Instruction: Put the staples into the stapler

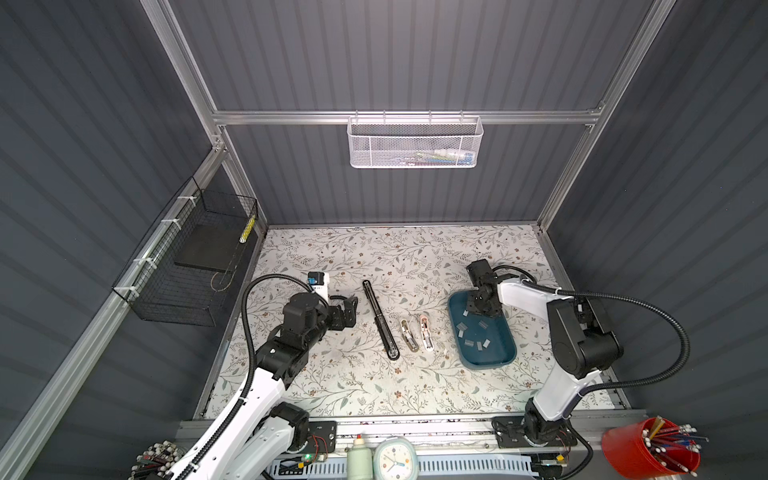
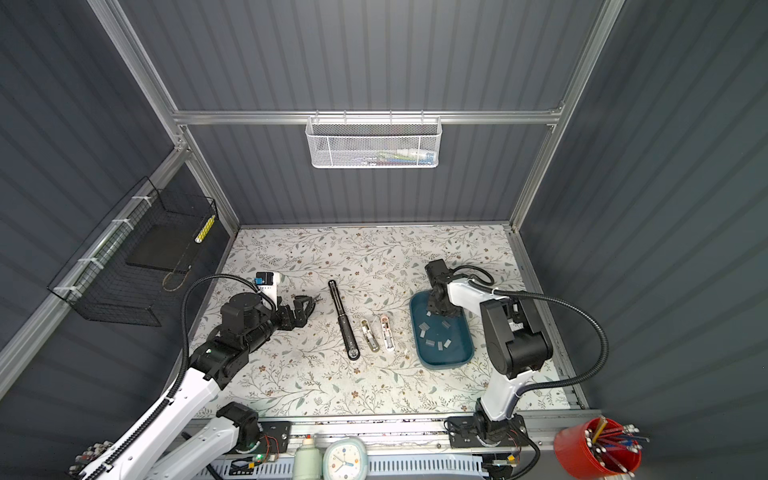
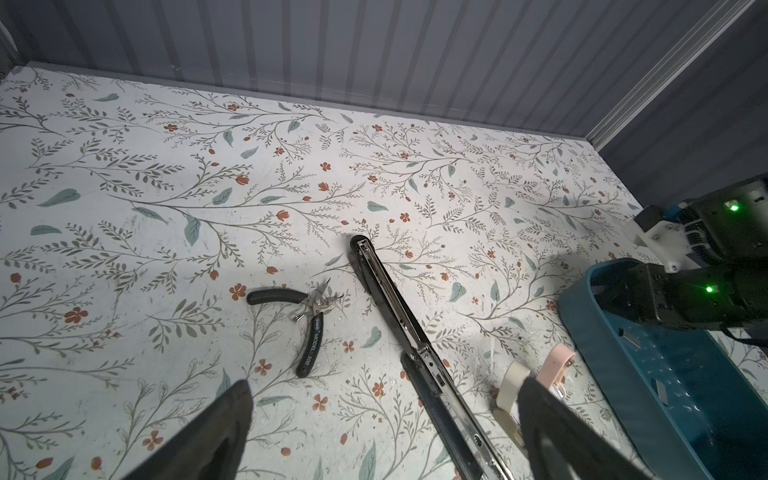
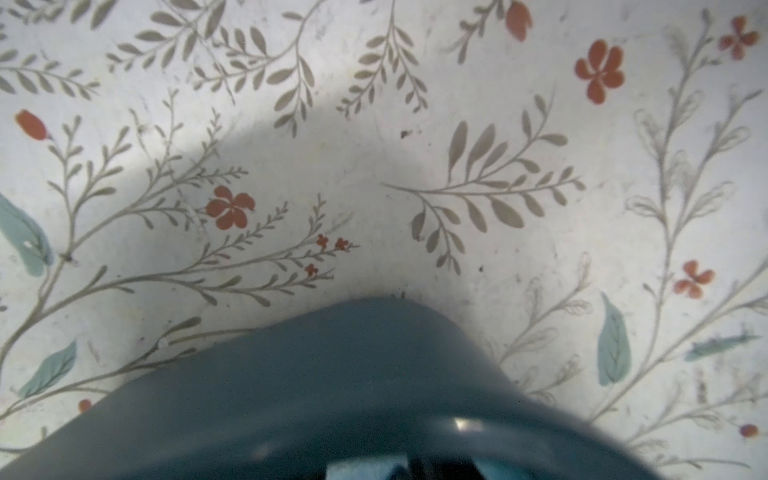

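A long black stapler lies opened flat mid-table, its metal channel facing up. To its right lie two small opened staplers, one beige and one pink. Several grey staples are scattered in a blue tray. My right gripper reaches down into the tray's far end; its jaws are hidden. My left gripper hovers open and empty just left of the long stapler.
Small black-handled pliers lie on the table by my left gripper. A black wire basket hangs on the left wall and a white mesh basket on the back wall. A red pencil cup and a clock stand at the front edge.
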Tool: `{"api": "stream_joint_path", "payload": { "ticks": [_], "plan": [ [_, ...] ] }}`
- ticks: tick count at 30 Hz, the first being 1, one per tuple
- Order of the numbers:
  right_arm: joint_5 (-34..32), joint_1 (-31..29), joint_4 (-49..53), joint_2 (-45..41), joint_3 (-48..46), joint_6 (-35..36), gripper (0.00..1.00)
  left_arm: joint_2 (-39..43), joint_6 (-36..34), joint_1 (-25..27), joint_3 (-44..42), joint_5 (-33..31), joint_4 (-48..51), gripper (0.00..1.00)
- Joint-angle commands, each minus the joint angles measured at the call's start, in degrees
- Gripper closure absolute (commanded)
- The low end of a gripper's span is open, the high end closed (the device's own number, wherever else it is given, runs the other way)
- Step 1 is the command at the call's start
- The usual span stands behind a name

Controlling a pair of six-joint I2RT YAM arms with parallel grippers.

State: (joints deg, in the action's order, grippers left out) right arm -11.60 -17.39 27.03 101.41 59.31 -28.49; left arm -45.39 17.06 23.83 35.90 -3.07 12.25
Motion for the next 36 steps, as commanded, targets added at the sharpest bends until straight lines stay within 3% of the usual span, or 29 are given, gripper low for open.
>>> {"api": "stream_joint_path", "payload": {
  "ticks": [1, 9, 36],
  "plan": [
    [-0.68, 0.25, 2.14, 1.46, 1.45, -0.43, 0.67, 0.92, -0.86, -0.19, -0.72, 0.96, -1.26, 0.01],
    [-0.97, 0.25, 2.19, 2.23, 2.39, -0.42, 0.68, 0.92, -0.89, -0.19, -0.74, 1.05, -1.27, 0.01],
    [-0.33, 0.29, 2.02, 1.69, 1.72, -0.25, 0.85, 1.42, -0.89, -0.15, -1.01, 1.05, -1.44, 0.01]
  ]
}}
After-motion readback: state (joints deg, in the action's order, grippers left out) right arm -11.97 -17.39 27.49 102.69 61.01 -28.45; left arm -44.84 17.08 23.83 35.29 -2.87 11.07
